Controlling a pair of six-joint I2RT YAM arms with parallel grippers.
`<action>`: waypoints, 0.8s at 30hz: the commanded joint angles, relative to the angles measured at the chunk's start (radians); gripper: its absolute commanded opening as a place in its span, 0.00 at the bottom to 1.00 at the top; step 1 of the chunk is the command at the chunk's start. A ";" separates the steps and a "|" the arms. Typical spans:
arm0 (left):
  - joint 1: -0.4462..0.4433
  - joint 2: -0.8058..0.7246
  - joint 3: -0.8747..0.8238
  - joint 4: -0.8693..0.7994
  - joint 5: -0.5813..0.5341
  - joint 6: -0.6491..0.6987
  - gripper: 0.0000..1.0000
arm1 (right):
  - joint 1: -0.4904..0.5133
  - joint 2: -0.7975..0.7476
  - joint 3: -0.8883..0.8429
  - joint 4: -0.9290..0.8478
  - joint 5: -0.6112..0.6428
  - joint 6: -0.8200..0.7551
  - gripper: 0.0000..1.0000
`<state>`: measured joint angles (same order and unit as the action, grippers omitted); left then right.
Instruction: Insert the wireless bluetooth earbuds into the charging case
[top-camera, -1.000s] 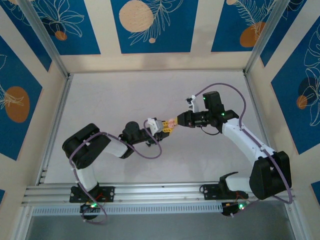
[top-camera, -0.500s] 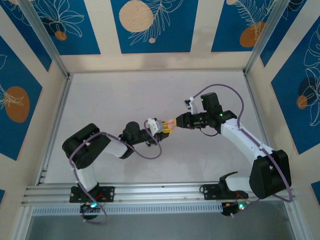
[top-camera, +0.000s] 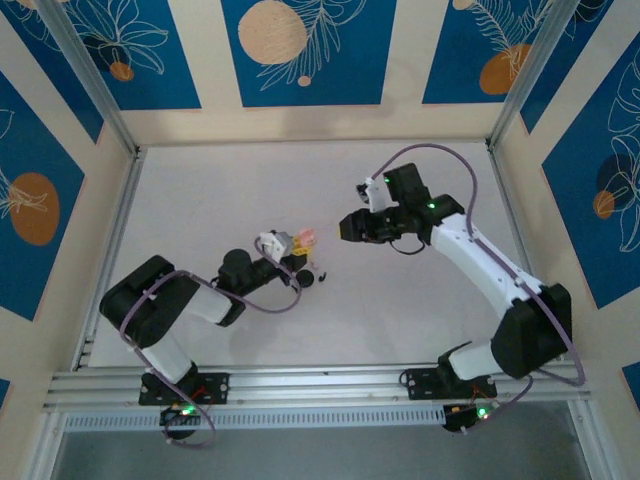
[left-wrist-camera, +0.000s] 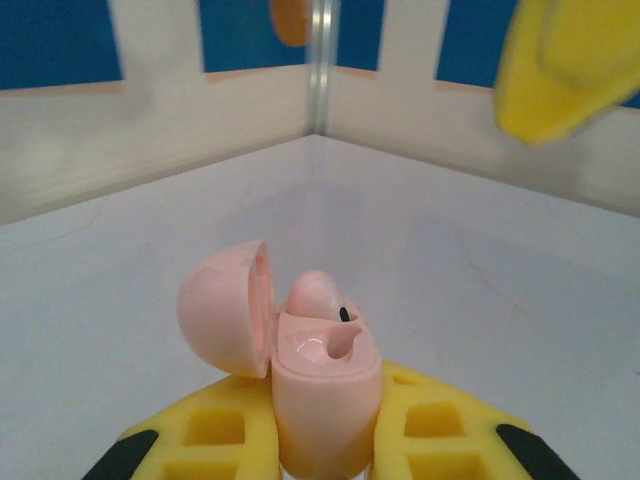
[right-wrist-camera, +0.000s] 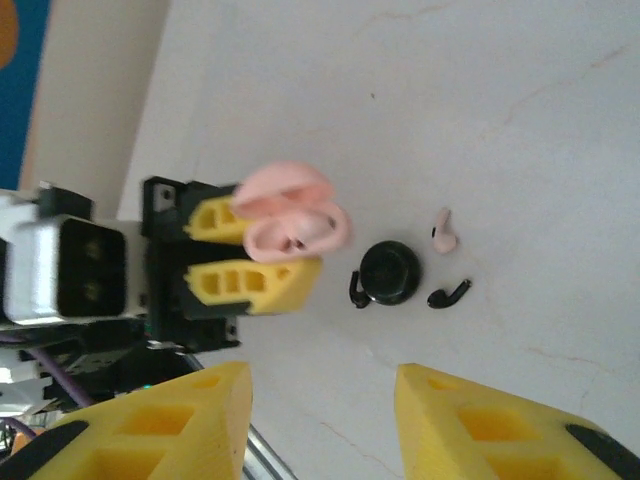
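Above the pale surface (top-camera: 200, 200), the left pincer (left-wrist-camera: 325, 440) clamps the open pink case (left-wrist-camera: 320, 370); the right pincer (right-wrist-camera: 322, 400) gapes empty, well apart.

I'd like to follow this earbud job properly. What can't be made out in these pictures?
- Top view: the loose buds beside the black case are too small to count.
- Left wrist view: the base of the pink case is hidden inside the left claw and cut by the bottom edge; a yellow shape top right is blurred.
- Right wrist view: whether the black case is open or shut is unclear.
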<state>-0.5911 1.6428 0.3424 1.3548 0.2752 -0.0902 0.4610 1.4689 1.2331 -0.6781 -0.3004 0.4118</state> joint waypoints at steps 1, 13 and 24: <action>0.044 -0.050 -0.045 0.052 -0.049 -0.090 0.12 | 0.037 0.090 0.044 -0.084 0.025 0.058 0.42; 0.158 -0.183 -0.152 0.027 -0.111 -0.171 0.11 | 0.098 0.465 0.247 -0.195 0.062 0.128 0.44; 0.182 -0.210 -0.144 -0.027 -0.096 -0.154 0.11 | 0.146 0.677 0.423 -0.284 0.150 0.075 0.47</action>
<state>-0.4263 1.4567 0.2008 1.3293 0.1745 -0.2375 0.5949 2.1132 1.6123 -0.9035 -0.1734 0.5041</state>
